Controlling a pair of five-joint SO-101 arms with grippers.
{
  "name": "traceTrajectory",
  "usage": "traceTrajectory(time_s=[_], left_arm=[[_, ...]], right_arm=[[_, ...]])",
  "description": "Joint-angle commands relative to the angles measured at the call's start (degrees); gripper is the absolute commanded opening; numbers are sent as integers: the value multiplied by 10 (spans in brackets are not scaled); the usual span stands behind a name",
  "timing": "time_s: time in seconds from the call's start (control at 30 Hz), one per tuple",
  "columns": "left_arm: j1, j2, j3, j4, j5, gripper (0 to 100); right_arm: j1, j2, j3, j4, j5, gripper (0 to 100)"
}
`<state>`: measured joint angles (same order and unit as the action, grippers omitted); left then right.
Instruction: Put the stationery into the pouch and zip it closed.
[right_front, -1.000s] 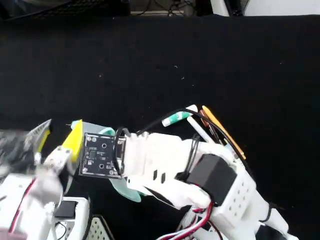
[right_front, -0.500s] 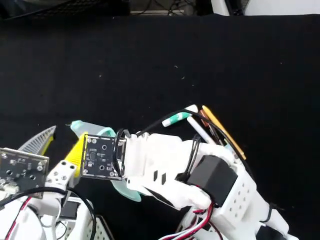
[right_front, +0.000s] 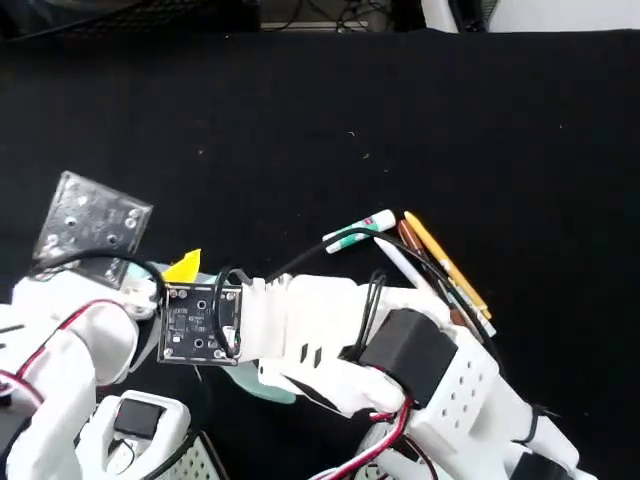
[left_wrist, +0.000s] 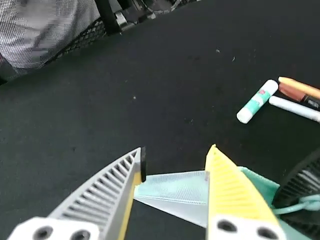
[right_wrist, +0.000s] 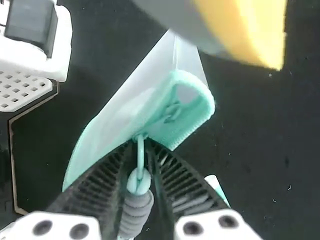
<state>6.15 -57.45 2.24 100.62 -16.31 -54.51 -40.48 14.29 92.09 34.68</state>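
Observation:
The mint pouch (right_wrist: 125, 130) hangs above the black table, and its lower edge shows under the right arm (right_front: 270, 385). My right gripper (right_wrist: 142, 147) is shut on the pouch's zipper pull cord (right_wrist: 140, 162). My left gripper (left_wrist: 176, 150) is open, with its grey finger (left_wrist: 107, 192) and yellow finger (left_wrist: 230, 190) on either side of the pouch's end corner (left_wrist: 175, 192). The yellow fingertip (right_front: 185, 265) shows beside the right wrist board (right_front: 200, 322). A glue stick (right_front: 358, 230), an orange pencil (right_front: 445, 260) and pens lie loose on the table to the right, partly under the right arm.
The arms' white bases (right_front: 150, 425) sit at the table's front edge. A perforated white plate (right_wrist: 25, 85) lies close to the pouch. The black table (right_front: 320, 120) stretches away behind the arms.
The left arm has turned and moved slightly in toward the pouch, bringing its fingers around the pouch's end. The right arm has stayed almost still, holding the zipper pull.

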Motion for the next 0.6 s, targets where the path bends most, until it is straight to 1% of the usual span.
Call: traceTrajectory(time_s=[0.0,0.07,0.17,0.23,0.43,0.5,0.57], left_arm=[[5,-7,15,3,-13,219],[21,-26,36,3,-13,219],[66,-46,67,3,-12,219],[79,-49,92,2,-12,219],[80,-52,141,2,-11,218],[63,-53,143,2,-10,218],[30,-60,143,1,-10,218]], right_arm=[[-2,3,16,-4,4,12],[-2,3,18,-14,4,12],[-2,3,18,-16,4,12],[-2,3,17,-15,4,12],[-1,3,19,-15,4,12],[0,3,18,-15,4,12],[0,3,17,-16,3,12]])
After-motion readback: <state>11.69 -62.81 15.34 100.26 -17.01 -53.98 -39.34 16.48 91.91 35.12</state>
